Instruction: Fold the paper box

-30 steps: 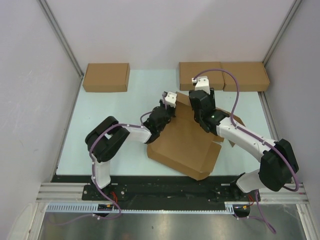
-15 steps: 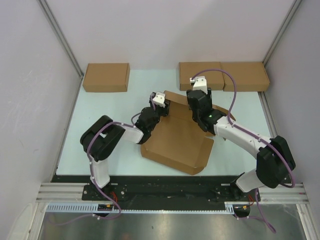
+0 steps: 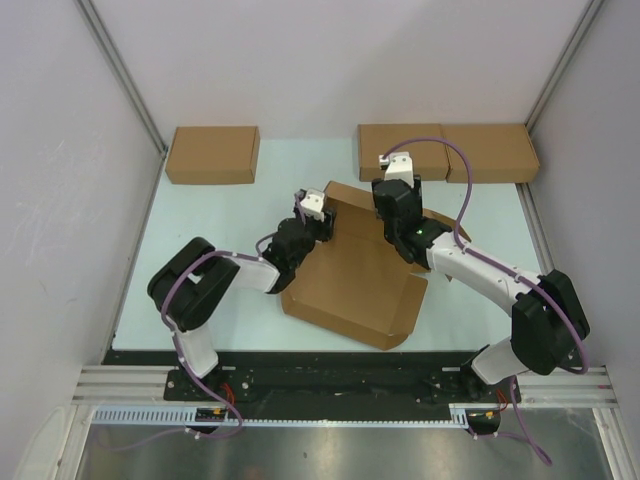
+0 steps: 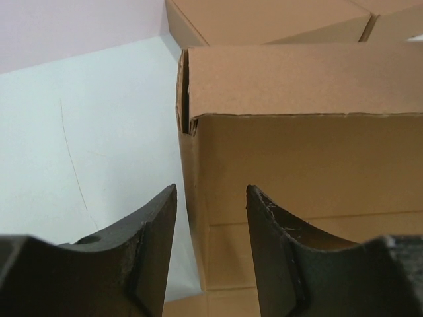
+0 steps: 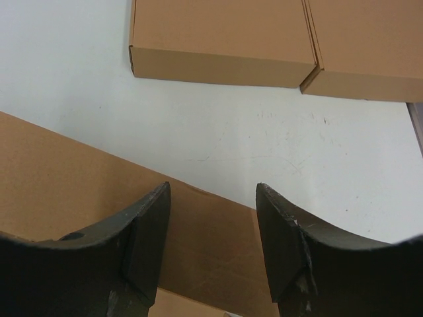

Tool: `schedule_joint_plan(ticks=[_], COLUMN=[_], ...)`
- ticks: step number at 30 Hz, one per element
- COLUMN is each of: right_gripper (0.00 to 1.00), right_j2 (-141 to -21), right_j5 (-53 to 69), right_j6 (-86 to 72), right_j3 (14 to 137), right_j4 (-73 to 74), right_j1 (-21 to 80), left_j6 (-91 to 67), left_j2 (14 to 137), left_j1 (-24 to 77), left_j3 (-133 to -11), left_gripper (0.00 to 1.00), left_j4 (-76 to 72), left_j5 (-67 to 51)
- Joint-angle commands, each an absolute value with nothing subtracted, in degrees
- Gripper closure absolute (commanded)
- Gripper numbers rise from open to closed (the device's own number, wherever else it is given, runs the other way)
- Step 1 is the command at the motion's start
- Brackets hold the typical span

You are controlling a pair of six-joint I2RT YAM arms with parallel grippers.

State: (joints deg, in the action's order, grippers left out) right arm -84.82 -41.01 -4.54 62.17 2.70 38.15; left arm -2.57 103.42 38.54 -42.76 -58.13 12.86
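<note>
The paper box [image 3: 355,285] is a brown cardboard sheet lying half folded in the middle of the table, with its far panel [image 3: 350,205] standing up. My left gripper [image 3: 324,226] is at the box's far left corner. In the left wrist view that gripper [image 4: 211,191] is open, and the upright edge of the box's side wall [image 4: 192,198] stands between the fingers without touching them. My right gripper [image 3: 392,192] hovers over the raised far panel. It [image 5: 213,188] is open too, with the panel [image 5: 79,172] just below its fingertips and nothing gripped.
Three closed brown boxes lie along the far edge: one at the left [image 3: 212,154] and two side by side at the right [image 3: 400,150] [image 3: 492,152]. The right pair [image 5: 218,33] [image 5: 370,39] lies close beyond my right gripper. White walls close in the table.
My left gripper has gone from shut to open and its arm has drawn back left. The paper box has slid slightly left and its far panel still stands up. The right gripper moved slightly left.
</note>
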Motion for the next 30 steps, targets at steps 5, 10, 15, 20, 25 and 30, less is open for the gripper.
schedule_joint_plan(ticks=[5,10,15,20,25,30], right_gripper=[0.41,0.41,0.41,0.41,0.41,0.42], right_j2=[-85.61,-85.52,-85.69,-85.52,-85.25,-85.43], right_j5=[-40.52,-40.43,-40.43,-40.52,-40.69,-40.34], right_j6=[-6.24,-6.24,-6.24,-5.98,-6.15,-6.85], right_j3=[63.90,63.90,63.90,63.98,63.90,63.90], right_j4=[1.49,2.02,1.85,1.76,2.28,2.81], right_j1=[39.02,39.55,39.90,40.08,40.08,40.25], left_j6=[-3.95,-3.78,-3.60,-3.34,-3.60,-3.96], left_j2=[100.89,101.69,101.51,101.16,100.37,100.02], left_j1=[38.32,38.15,38.23,38.14,38.15,38.14], left_j3=[-49.30,-52.21,-52.12,-51.77,-50.98,-50.19], left_gripper=[0.52,0.69,0.86,0.88,0.68,0.71], left_j4=[-42.02,-37.71,-37.27,-37.09,-36.74,-37.44], left_j5=[12.66,12.65,12.92,13.18,13.71,13.10])
